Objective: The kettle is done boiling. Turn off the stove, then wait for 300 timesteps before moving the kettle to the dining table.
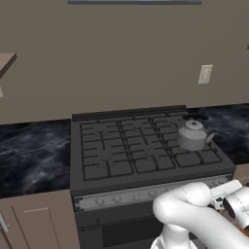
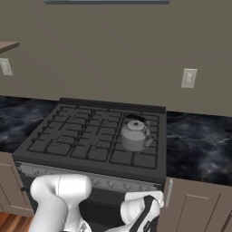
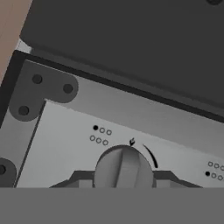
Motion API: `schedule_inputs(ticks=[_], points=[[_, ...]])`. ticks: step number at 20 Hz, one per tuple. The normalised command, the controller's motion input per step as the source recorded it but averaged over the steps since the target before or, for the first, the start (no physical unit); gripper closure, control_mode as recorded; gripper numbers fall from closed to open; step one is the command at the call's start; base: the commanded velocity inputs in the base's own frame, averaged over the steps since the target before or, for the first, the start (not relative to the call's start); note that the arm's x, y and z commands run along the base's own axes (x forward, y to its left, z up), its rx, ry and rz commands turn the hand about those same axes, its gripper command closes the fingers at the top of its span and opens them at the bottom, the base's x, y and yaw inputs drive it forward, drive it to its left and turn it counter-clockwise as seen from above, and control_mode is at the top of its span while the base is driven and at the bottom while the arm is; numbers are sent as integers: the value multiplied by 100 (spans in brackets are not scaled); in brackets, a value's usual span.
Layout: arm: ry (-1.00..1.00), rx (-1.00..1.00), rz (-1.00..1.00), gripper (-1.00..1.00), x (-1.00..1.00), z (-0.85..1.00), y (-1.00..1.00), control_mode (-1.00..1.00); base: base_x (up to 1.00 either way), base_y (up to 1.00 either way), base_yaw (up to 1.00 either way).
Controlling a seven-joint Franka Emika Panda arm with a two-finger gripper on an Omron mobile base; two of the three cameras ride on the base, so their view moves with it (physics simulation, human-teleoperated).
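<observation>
- Jaws clenched on knob (image 3: 124,168) of stove (image 1: 146,151), one finger (image 3: 81,178) at each side.
- Kettle (image 1: 193,134) upright on grate, well beyond jaws.

Arm (image 1: 194,209): glossy white rounded shells, fat tubular links with bulbous elbows. Dark bands sit at the joints, with a black ring near the wrist. Two small dark finger tips (image 3: 81,178) end the hand.

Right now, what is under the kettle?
The kettle sits on the stove's black grate, front right. The burner beneath it is covered, so no flame can be judged.
</observation>
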Motion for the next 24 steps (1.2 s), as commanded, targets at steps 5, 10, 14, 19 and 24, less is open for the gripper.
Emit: schedule_inputs(ticks=[5,10,14,19,24], points=[[15,32,-4,100,-18,-8,-21,-100,0,0,0],[10,26,-3,-100,-19,-17,-24,-100,0,0,0],[0,4,0,-100,-9,-5,-5,-100,0,0,0],[-6,0,0,-100,-31,0,0,-100,0,0,0],[-1,0,0,-100,-25,5,-1,-100,0,0,0]])
